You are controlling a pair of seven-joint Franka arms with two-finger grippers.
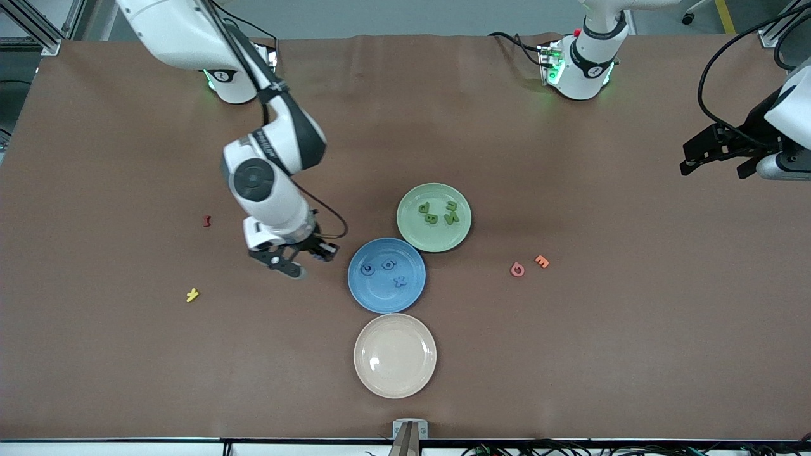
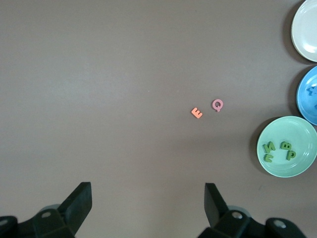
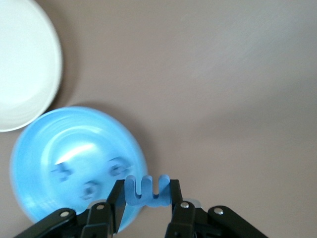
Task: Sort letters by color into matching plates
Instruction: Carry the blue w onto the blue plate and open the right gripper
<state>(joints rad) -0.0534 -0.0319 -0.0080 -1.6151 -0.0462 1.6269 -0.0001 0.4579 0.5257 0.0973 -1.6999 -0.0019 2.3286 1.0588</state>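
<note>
Right now our right end effector (image 1: pixel 298 261) is clamped on a blue letter (image 3: pixel 146 191), an E-like piece gripped across its width with its prongs pointing away from the wrist. We hang just beside the blue plate (image 1: pixel 358 292), on the side toward the right arm's end of the tabletop (image 1: pixel 127 354), so we judge the coming move to be a short carry sideways over the rim before letting go. Three blue letters (image 1: pixel 384 272) already lie in that plate, and the green letters (image 1: pixel 438 213) sit in the green plate (image 1: pixel 405 229), which touches the blue one. Our left end effector (image 1: pixel 713 155) waits with its fingers spread wide over the left arm's end of the tabletop. A cream plate (image 1: pixel 367 373), red letter (image 1: pixel 206 220), yellow letter (image 1: pixel 192 294), pink letter (image 1: pixel 517 270) and orange letter (image 1: pixel 542 260) lie scattered around, well apart from our path.
</note>
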